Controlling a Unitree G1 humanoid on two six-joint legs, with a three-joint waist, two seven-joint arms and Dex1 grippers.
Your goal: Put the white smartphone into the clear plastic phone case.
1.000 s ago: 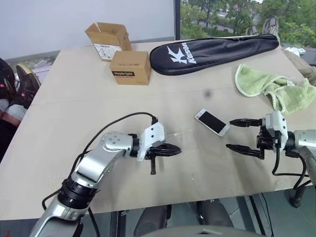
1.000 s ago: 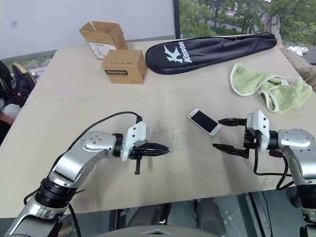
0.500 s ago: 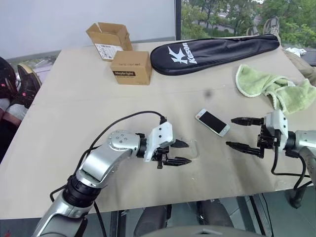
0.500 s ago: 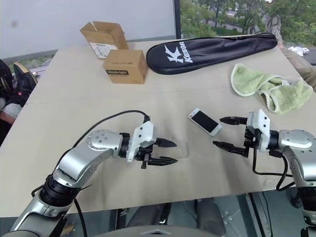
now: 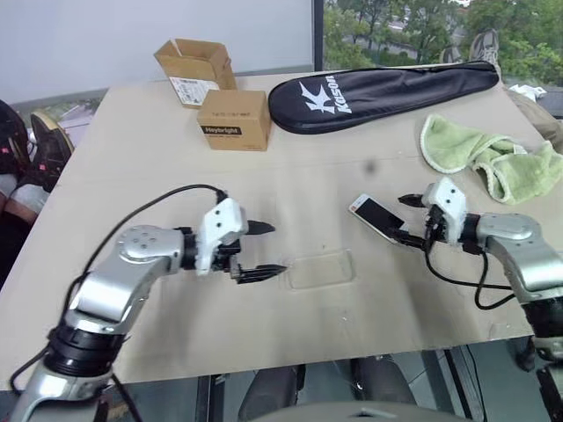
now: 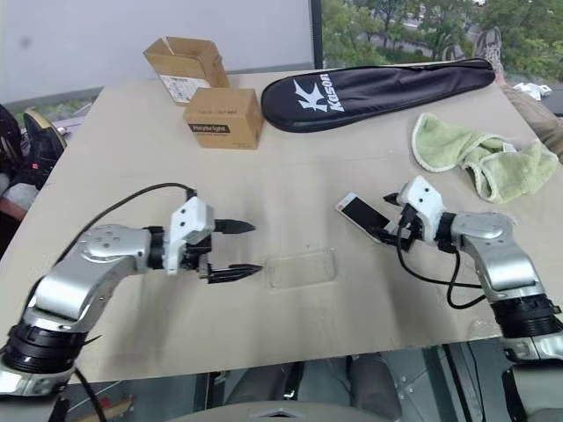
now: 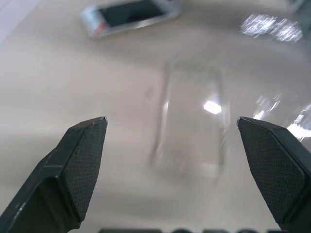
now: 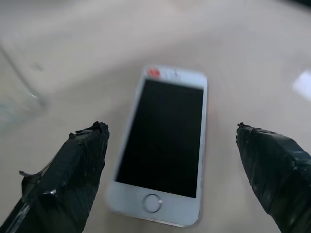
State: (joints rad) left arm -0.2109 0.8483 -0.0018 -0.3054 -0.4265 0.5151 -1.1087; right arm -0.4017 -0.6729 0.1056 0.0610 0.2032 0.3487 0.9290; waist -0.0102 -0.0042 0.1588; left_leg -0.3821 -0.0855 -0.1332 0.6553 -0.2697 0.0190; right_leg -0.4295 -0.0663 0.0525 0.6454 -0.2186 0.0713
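The white smartphone (image 5: 374, 214) lies screen up on the table, right of centre, with its home button end toward my right gripper (image 5: 400, 218). That gripper is open, and the phone's near end (image 8: 163, 145) sits between its fingers. The clear plastic phone case (image 5: 318, 269) rests flat on the table, a little nearer than the phone and to its left. My left gripper (image 5: 274, 249) is open and holds nothing. It hovers just left of the case (image 7: 192, 121) and points at it.
Two cardboard boxes (image 5: 233, 119) stand at the back left. A black racket bag (image 5: 378, 88) lies across the back, and a green towel (image 5: 488, 158) sits at the right. The table's front edge (image 5: 352, 347) runs close below both arms.
My left gripper opened, let go of the case and drew back to the left, so the case now lies on the table. My right gripper moved in to the phone's end.
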